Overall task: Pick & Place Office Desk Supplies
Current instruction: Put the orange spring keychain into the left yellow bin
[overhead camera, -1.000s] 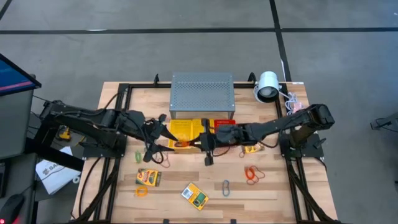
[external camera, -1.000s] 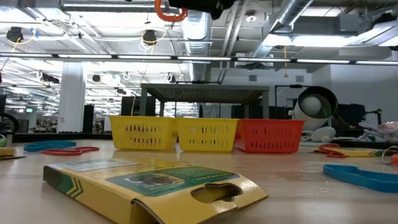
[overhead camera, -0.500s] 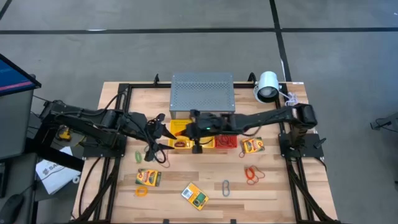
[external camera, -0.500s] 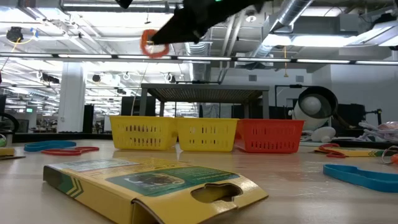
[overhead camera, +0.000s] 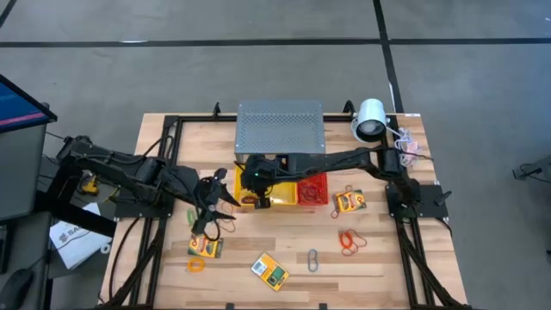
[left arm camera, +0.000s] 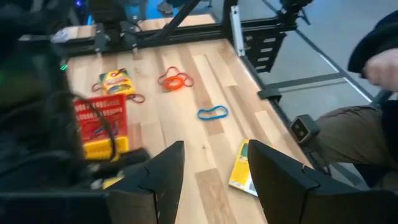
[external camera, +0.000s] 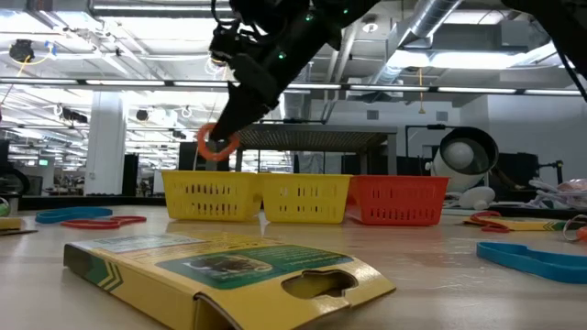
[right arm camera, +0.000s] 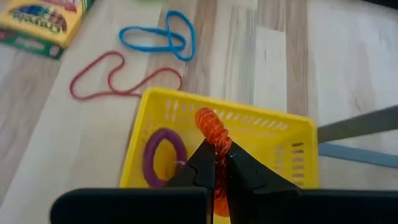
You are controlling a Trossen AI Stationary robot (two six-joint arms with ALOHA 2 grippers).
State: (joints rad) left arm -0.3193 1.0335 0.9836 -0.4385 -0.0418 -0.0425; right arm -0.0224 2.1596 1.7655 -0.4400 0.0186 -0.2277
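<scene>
The right gripper (right arm camera: 216, 163) is clamped on an orange band loop (right arm camera: 213, 132), held above the leftmost yellow mesh basket (right arm camera: 273, 132). The loop is thin, coiled and bright orange. A purple band loop (right arm camera: 164, 154) lies inside the basket; a red loop (right arm camera: 118, 79) and blue loops (right arm camera: 158, 36) lie on the table (right arm camera: 261, 56) beside it. The left gripper (left arm camera: 214, 171) is seen parted, holding nothing, above the table's left front. Print on a yellow-and-green card box (right arm camera: 40, 22) cannot be read.

Bright overhead light, blurred wrist views
</scene>
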